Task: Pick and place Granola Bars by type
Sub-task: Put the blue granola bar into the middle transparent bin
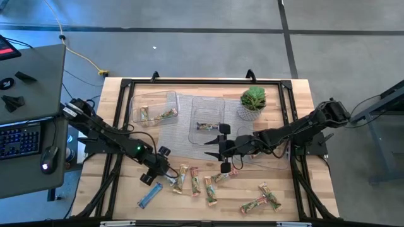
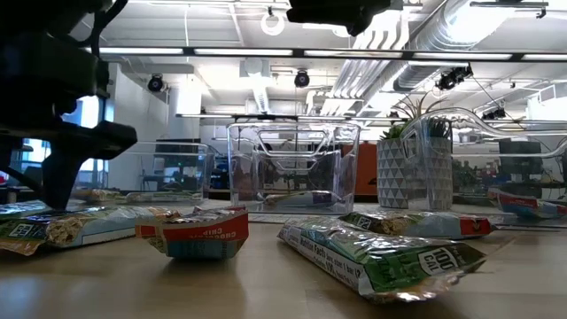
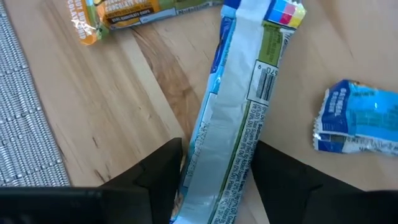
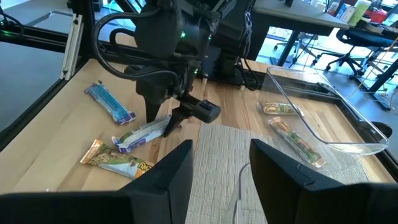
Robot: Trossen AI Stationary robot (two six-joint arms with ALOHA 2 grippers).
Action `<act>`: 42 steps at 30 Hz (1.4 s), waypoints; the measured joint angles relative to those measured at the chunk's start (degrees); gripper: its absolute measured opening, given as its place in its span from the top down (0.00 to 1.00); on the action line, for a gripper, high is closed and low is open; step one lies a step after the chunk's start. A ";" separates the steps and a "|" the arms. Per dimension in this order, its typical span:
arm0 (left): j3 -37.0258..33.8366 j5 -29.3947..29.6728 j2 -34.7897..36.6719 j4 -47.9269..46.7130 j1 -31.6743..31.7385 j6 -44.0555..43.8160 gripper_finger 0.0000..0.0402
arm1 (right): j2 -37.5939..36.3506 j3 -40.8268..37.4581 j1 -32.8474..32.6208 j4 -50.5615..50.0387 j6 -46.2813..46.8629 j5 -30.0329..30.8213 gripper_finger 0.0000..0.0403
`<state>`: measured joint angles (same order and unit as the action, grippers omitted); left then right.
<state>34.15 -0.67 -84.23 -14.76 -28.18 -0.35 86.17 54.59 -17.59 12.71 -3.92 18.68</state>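
Granola bars (image 1: 208, 188) lay scattered on the tabletop (image 1: 113, 195), and the left tool (image 3: 214, 180) stood open astride a silver-and-blue bar (image 3: 233, 124), apparently to grip it for sorting, while the right tool (image 4: 221, 171) hovered open and empty over the grey mat (image 1: 183, 135).

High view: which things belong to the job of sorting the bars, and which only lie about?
For the job:
- granola bars loose on the wood
- clear trays with some bars inside
- left pincer, astride a silver-backed bar

Lying about:
- potted plant
- grey mat
- keyboard
- mouse
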 joint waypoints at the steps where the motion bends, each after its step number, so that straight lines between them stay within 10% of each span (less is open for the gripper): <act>1: -0.02 0.00 0.00 0.20 0.00 -0.30 0.56 | 0.00 0.00 0.00 -0.02 0.00 0.00 0.65; 16: 9.07 1.11 -0.33 -3.45 0.09 -5.28 0.74 | 0.00 0.00 -0.01 0.02 0.63 -0.02 0.65; 29: 27.49 37.43 -0.26 -17.92 5.45 9.67 0.74 | 0.00 0.04 -2.17 -2.43 3.91 0.04 0.65; 42: 30.79 10.27 -2.45 -0.65 33.32 17.60 0.74 | -0.02 0.09 -8.82 -6.67 3.94 0.69 0.65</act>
<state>64.94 9.61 -86.68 -15.41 5.14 17.25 86.15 54.68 -26.40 6.04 0.02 19.36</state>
